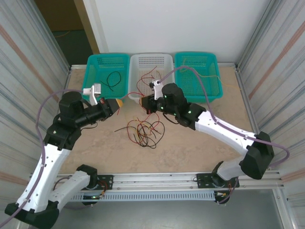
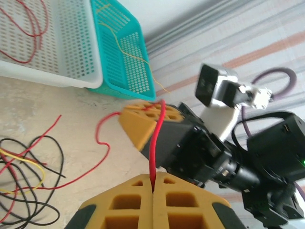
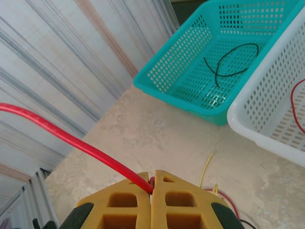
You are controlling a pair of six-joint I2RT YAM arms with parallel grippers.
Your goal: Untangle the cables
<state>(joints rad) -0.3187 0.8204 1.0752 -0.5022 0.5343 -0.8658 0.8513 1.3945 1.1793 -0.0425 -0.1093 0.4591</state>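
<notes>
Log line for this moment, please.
left gripper: shut on red cable | right gripper: shut on red cable | tangle of cables: on table | black cable: in teal basket

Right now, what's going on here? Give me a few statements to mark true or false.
1. The left gripper is shut on a red cable. True.
2. The white basket holds a black cable. False: a red strand lies in it; the black cable lies in the left teal basket.
3. A tangle of cables lies on the table. True.
4. The right gripper is open. False: it is shut on the red cable.
</notes>
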